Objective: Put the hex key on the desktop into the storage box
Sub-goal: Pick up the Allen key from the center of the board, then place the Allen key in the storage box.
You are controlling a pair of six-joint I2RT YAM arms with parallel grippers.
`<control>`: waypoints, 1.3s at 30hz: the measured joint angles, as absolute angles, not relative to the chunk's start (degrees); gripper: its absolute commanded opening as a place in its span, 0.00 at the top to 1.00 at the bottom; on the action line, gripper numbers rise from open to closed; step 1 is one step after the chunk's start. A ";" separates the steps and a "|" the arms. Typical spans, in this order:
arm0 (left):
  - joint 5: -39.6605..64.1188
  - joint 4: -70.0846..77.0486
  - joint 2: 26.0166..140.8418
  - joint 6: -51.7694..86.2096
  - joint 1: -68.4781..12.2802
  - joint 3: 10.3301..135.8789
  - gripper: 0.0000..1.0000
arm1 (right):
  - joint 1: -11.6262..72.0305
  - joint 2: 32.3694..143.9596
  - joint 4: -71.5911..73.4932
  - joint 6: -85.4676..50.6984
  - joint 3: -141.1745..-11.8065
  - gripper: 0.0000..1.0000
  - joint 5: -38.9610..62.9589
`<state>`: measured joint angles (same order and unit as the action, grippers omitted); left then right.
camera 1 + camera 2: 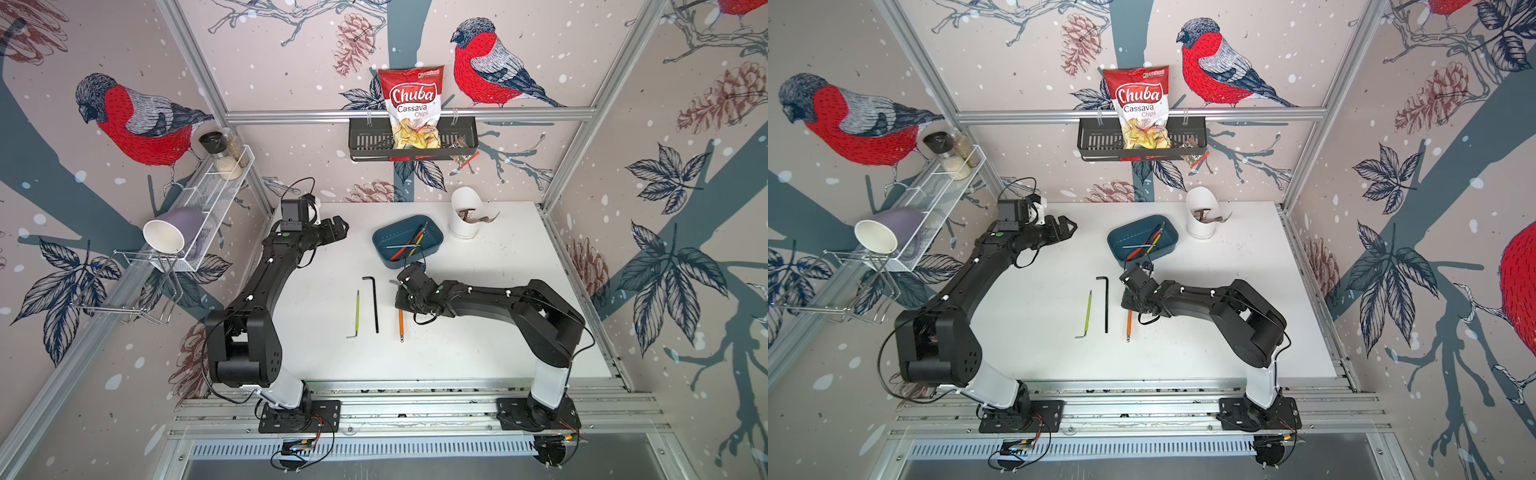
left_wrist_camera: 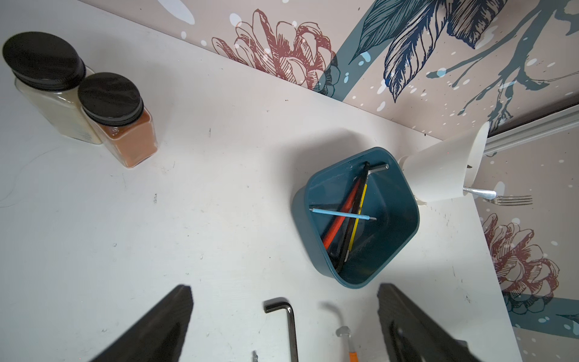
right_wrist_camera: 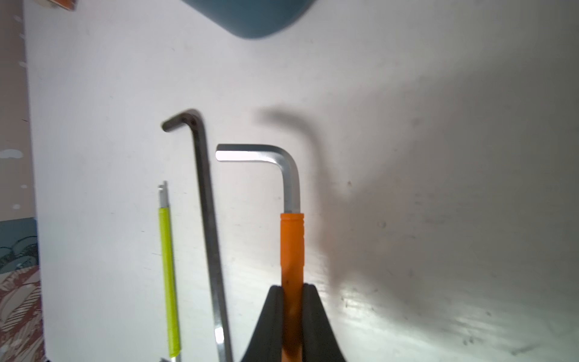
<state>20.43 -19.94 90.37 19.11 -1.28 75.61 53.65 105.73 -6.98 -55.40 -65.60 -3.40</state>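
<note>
Progress: partial. Shallow teal-blue plastic storage box (image 1: 392,237) holds several sleeved keys (red, yellow, blue, black). Outside it, over the matte white desktop (image 1: 478,311): green-sleeved hex key (image 1: 356,311), plain black hex key (image 1: 375,303), orange-sleeved hex key (image 3: 292,244). Right gripper (image 3: 293,291) is clamped on the orange sleeve, near the box; transfer not yet made. Left gripper (image 1: 340,227): fingers apart, holding nothing.

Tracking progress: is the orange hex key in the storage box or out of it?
Out. The right gripper is shut on the orange hex key over the desktop, beside the black key, short of the storage box.
</note>
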 measured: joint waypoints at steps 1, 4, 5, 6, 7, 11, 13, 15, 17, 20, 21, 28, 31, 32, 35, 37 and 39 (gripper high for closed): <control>20.36 -19.94 90.43 19.11 -1.28 75.61 0.05 | 53.54 104.81 -7.33 -55.29 -66.39 1.00 -3.46; 20.34 -19.94 90.67 19.11 -1.28 75.61 0.05 | 52.88 101.89 -8.12 -54.87 -68.51 1.00 -3.44; 20.34 -19.92 90.76 19.11 -1.28 75.61 0.05 | 52.47 101.10 -8.12 -54.43 -69.12 1.00 -3.44; 20.34 -19.92 90.78 19.14 -1.28 75.61 0.05 | 51.94 100.47 -8.12 -54.13 -69.67 1.00 -3.46; 20.36 -19.92 90.78 19.14 -1.28 75.59 0.05 | 51.18 99.92 -8.16 -54.15 -70.37 1.00 -3.49; 20.43 -19.68 90.78 19.35 -1.28 75.46 0.05 | 48.36 99.22 -7.94 -53.91 -72.90 1.00 -3.88; 20.56 -19.46 90.78 19.59 -1.28 75.20 0.05 | 46.52 99.35 -6.98 -53.91 -73.82 1.00 -3.16; 20.69 -19.31 90.78 19.57 -1.28 74.67 0.05 | 44.29 100.07 -5.30 -54.06 -74.65 1.00 -2.42; 20.80 -19.09 90.76 19.68 -1.28 74.26 0.05 | 42.39 101.19 -3.88 -55.09 -75.44 1.00 -2.17; 20.82 -18.55 90.70 19.79 -1.28 74.26 0.05 | 40.42 103.68 -1.13 -57.74 -77.03 1.00 -2.20; 20.86 -18.28 90.67 19.97 -1.28 74.26 0.05 | 39.86 104.49 0.30 -58.72 -77.25 1.00 -2.20; 21.91 -17.78 90.24 21.04 -1.23 73.95 0.05 | 34.26 114.65 9.41 -67.29 -80.58 1.00 -2.57; 22.09 -17.67 89.91 21.06 -1.23 73.82 0.05 | 33.74 119.15 11.05 -69.84 -83.81 1.00 -2.35; 22.24 -17.45 89.80 21.12 -1.23 73.73 0.04 | 33.67 120.70 11.49 -70.78 -85.69 1.00 -1.89; 22.59 -16.99 89.54 21.34 -1.23 73.41 0.05 | 32.91 124.18 13.13 -72.55 -89.43 1.00 -2.24; 22.68 -17.02 89.54 21.65 -1.23 73.38 0.05 | 32.58 125.58 13.72 -74.00 -90.67 1.00 -3.11; 22.70 -16.99 89.52 21.63 -1.23 73.38 0.05 | 32.62 127.33 13.69 -75.48 -92.33 1.00 -4.51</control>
